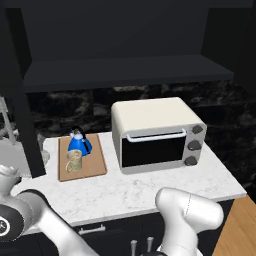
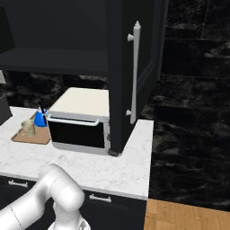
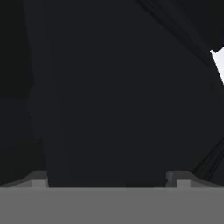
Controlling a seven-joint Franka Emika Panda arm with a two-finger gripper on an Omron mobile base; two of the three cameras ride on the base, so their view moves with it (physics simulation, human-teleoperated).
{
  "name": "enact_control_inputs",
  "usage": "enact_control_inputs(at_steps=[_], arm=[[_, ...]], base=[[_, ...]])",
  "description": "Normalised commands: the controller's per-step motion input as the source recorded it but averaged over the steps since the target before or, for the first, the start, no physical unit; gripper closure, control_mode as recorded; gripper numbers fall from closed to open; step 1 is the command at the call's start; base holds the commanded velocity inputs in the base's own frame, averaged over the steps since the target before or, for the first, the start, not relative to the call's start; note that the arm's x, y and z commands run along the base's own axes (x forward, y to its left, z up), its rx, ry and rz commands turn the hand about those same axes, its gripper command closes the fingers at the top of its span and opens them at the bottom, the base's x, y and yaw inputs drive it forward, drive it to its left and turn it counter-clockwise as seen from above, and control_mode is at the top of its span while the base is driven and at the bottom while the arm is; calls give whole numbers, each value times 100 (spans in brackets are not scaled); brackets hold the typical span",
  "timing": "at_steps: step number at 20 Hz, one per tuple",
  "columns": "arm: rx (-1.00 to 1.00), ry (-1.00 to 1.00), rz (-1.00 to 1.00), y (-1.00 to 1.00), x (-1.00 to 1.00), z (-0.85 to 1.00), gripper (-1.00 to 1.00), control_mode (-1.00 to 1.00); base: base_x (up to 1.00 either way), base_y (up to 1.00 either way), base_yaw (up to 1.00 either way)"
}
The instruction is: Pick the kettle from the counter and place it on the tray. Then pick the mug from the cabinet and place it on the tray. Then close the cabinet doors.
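The blue kettle (image 1: 79, 143) (image 2: 40, 118) and the beige mug (image 1: 74, 161) (image 2: 28, 128) stand side by side on the wooden tray (image 1: 95, 167) (image 2: 20, 137), at the left of the white counter (image 1: 130, 192) (image 2: 108, 168). The black cabinet (image 1: 125, 70) above is open, its shelf bare. Its right door (image 2: 146, 72) swings out toward me with its silver handle (image 2: 134, 72); the left door (image 1: 26, 125) shows edge-on. My gripper (image 3: 108, 180) (image 1: 142, 245) is up at the left cabinet door, open, facing a dark surface with nothing between its fingers.
A white toaster oven (image 1: 157, 135) (image 2: 81, 123) takes up the counter's middle, right of the tray. My gripper and the left door's handle show at the far left. Wooden floor (image 2: 188, 215) begins past the counter's right end, beside a black marble wall.
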Motion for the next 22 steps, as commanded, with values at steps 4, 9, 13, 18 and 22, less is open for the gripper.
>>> enact_control_inputs(at_steps=[4, 9, 13, 18, 22], arm=[[17, -10, -4, -100, -37, 57, -100, -100], [18, -2, -5, -100, -28, 46, -100, -100], [19, 2, -7, -100, -7, 33, -100, -100], [20, 15, -9, -100, 0, 34, -100, -100], [15, 29, -6, -100, 12, 11, -100, -100]], base=[[0, 0, 0], [0, 0, 0], [0, 0, 0], [0, 0, 0], [0, 0, 0]])
